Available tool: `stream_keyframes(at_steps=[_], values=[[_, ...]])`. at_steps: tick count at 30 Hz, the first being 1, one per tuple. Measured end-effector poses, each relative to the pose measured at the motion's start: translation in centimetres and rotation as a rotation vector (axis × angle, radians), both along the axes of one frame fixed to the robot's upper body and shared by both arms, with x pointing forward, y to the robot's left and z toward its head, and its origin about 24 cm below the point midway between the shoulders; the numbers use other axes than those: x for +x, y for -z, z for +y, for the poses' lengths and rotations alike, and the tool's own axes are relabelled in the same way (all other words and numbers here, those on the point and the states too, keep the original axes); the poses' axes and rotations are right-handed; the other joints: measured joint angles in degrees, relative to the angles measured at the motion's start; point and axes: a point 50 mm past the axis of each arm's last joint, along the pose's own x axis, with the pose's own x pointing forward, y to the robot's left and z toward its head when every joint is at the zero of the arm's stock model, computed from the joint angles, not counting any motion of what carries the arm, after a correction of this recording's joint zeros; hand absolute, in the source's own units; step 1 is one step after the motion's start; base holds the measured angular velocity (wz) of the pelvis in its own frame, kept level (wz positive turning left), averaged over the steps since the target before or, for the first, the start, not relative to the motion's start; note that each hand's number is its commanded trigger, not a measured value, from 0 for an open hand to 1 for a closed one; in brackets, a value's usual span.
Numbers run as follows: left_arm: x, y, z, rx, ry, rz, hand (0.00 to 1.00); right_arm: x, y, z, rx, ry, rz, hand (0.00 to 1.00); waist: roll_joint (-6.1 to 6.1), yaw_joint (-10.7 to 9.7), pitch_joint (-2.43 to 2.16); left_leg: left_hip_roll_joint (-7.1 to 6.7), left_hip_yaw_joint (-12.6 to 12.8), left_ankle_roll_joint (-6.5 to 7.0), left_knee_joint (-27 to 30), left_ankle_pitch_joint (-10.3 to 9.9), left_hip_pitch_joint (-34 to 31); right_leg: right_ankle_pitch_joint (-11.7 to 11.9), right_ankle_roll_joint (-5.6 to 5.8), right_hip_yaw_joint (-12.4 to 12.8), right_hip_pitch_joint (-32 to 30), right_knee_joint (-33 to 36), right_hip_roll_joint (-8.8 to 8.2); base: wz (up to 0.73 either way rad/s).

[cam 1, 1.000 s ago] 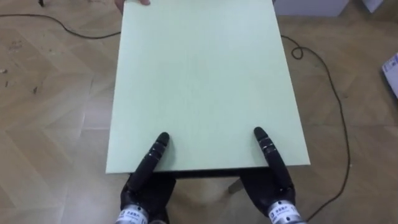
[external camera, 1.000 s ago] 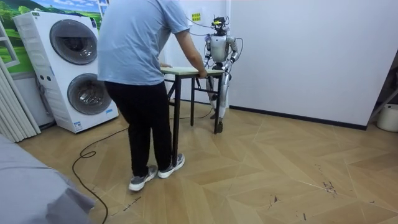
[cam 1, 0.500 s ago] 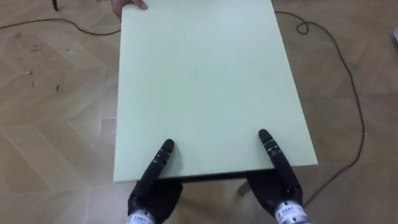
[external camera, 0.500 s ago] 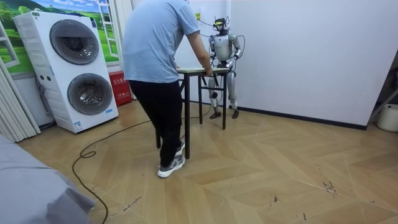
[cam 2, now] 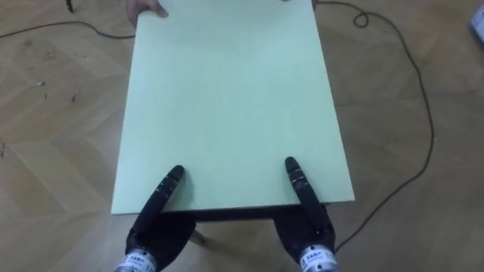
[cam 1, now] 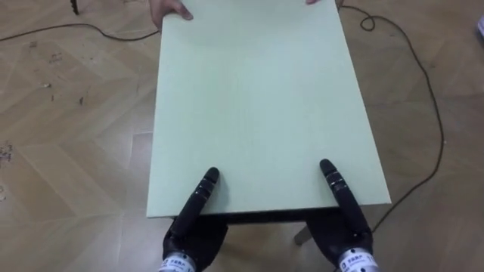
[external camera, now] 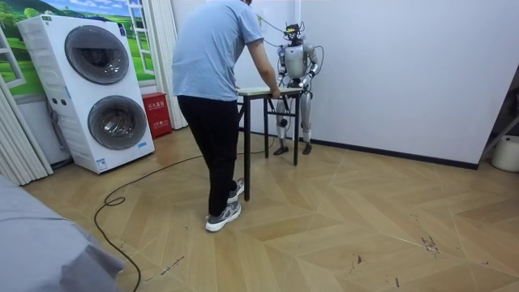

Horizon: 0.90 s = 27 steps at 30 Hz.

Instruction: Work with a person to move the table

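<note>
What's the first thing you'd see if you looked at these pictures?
The big pale green table, with the robot's left hand and right hand at its near edge and a person's hand on the far edge. In the room view the person in a blue shirt leans over it facing the robot by the white wall, with two stacked washing machines at the room view's left.
</note>
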Motion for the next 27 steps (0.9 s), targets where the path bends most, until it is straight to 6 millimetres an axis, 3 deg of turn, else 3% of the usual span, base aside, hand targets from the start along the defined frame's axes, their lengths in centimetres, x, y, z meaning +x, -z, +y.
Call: stream_keyframes(at_steps=[3,6,7,8,9,10,12,14,19,27], values=[[-0.1,0.1,-0.2,-0.003,0.004,0.009,1.00,-0.2,0.1,-0.2,-0.002,0.005,0.009,1.00,-0.69,-0.45,-0.06,-1.32,-0.29,1.31,-0.03,1.14,-0.49,2.70,0.73,0.86,0.27,-1.75,-0.76,0.03],[-0.2,0.2,-0.3,0.000,0.007,0.013,1.00,-0.5,0.2,-0.4,-0.004,0.008,0.021,1.00,-0.81,-2.13,-0.15,-2.00,0.01,2.60,-0.89,2.57,-1.11,5.14,3.93,8.22,0.80,-3.22,-0.51,0.22],[-0.2,0.2,-0.3,0.005,0.011,0.012,1.00,-0.6,0.3,-0.3,-0.002,0.013,0.026,1.00,-0.81,-2.47,-0.15,-1.70,0.36,2.60,-1.08,2.99,-1.06,4.26,4.66,9.18,0.99,-1.94,-0.66,0.49],[-0.3,0.2,-0.3,0.017,0.018,0.015,1.00,-1.1,0.6,-0.1,0.007,0.025,0.038,1.00,-0.82,-3.05,-0.15,-0.73,2.42,2.35,-1.54,3.68,-0.74,0.30,5.16,9.32,1.67,3.24,-1.14,0.49],[-0.3,0.2,-0.2,0.032,0.024,0.014,1.00,-1.4,0.7,0.0,0.013,0.041,0.045,1.00,-1.11,-3.02,-0.15,-0.63,3.45,2.20,-2.79,4.50,0.01,-3.09,5.76,9.54,3.56,6.12,-1.45,0.33],[-0.4,0.3,-0.1,0.040,0.023,0.014,1.00,-1.5,0.7,0.1,0.021,0.043,0.047,1.00,-1.30,-2.60,-0.23,-0.80,3.92,2.05,-3.41,4.91,0.32,-4.74,6.55,10.24,5.01,5.46,-1.09,0.00],[-0.4,0.3,0.1,0.050,0.023,0.010,1.00,-1.5,0.7,0.4,0.027,0.040,0.047,1.00,-1.49,-1.18,-0.22,-1.07,4.44,1.82,-3.53,5.07,0.24,-4.83,6.63,11.08,6.28,1.49,-0.22,-0.27],[-0.4,0.3,0.3,0.059,0.026,0.011,1.00,-1.6,0.8,0.3,0.027,0.040,0.050,1.00,-1.52,-0.04,-0.22,-0.97,4.64,1.51,-3.87,5.26,0.19,-4.14,5.57,11.31,7.51,-1.95,0.68,-0.19],[-0.5,0.3,0.8,0.076,0.024,0.012,1.00,-1.8,1.0,0.8,0.045,0.035,0.063,1.00,-2.36,0.25,-0.17,-0.09,4.27,0.76,-4.96,6.10,0.54,-2.02,4.86,10.91,9.76,-7.02,2.58,0.00],[-1.0,0.2,1.0,0.077,0.013,0.013,1.00,-1.9,1.1,1.1,0.046,0.024,0.057,1.00,-2.68,0.46,-0.14,0.36,3.76,0.19,-6.84,6.68,1.36,-1.80,4.61,10.18,10.67,-8.84,3.28,0.02]])
